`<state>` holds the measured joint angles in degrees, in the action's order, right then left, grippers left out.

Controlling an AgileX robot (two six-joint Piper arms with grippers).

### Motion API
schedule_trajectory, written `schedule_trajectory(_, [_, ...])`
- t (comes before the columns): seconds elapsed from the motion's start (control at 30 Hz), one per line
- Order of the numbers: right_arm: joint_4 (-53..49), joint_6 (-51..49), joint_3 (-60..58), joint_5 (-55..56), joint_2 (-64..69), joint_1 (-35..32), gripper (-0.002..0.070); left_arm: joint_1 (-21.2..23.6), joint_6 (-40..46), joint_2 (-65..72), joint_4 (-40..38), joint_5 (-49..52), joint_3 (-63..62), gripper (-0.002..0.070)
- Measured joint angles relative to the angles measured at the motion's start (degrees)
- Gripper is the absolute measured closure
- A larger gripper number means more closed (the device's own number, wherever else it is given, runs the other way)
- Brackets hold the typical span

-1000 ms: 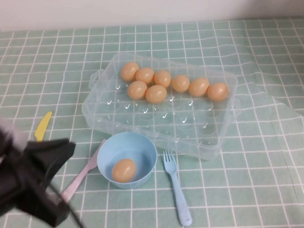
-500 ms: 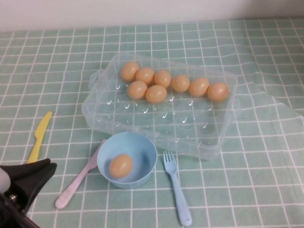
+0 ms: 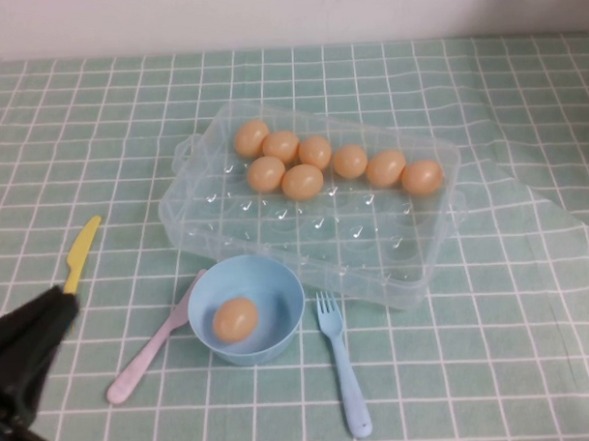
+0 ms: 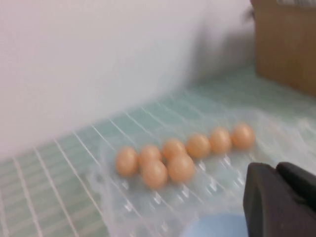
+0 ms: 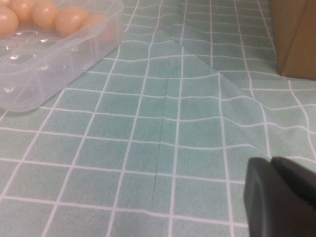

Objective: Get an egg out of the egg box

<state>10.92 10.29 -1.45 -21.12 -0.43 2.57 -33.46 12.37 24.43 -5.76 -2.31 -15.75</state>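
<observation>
The clear plastic egg box (image 3: pixel 358 240) lies in the middle of the table with several tan-orange eggs (image 3: pixel 303 181) along its far side. One more egg (image 3: pixel 235 319) lies in the round light-blue bowl (image 3: pixel 278 291) in front of the box. My left gripper (image 3: pixel 57 304) is shut and empty at the near left corner, well left of the bowl. The left wrist view shows its fingers (image 4: pixel 264 197) together, with the eggs (image 4: pixel 180 167) beyond. My right gripper (image 5: pixel 274 165) is shut and empty over bare cloth to the right of the box (image 5: pixel 59 59); it is out of the high view.
A yellow knife (image 3: pixel 83 249) lies left of the box. A pink knife (image 3: pixel 149 351) lies left of the bowl and a blue fork (image 3: pixel 340 369) right of it. A cardboard box (image 5: pixel 296 34) stands at the far right. The checked cloth has a raised fold (image 3: pixel 525 174) on the right.
My left arm has drawn back down toward the near left corner, uncovering the yellow knife and pink knife. The egg in the bowl shifted slightly. The box and its eggs have not moved.
</observation>
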Motion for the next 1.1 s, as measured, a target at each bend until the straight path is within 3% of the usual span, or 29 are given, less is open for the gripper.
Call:
schedule_trajectory(0.2, [0.0,0.0,0.0,0.0,0.0,0.0,0.0694,7.69,2.25,-11.01,-3.1,-10.96,10.73,0.0673])
schedule_trajectory(0.57, [0.0,0.0,0.0,0.0,0.0,0.0,0.0694,22.31,0.91,-21.46,-3.61,-6.17,17.16,0.0673])
schedule_trajectory(0.7, [0.0,0.0,0.0,0.0,0.0,0.0,0.0694,24.62,0.4,-24.53,-3.49,-1.86,17.16,0.0673])
schedule_trajectory(1.1, [0.0,0.0,0.0,0.0,0.0,0.0,0.0694,24.78,0.32,-25.01,-1.04,17.88,17.16,0.0673])
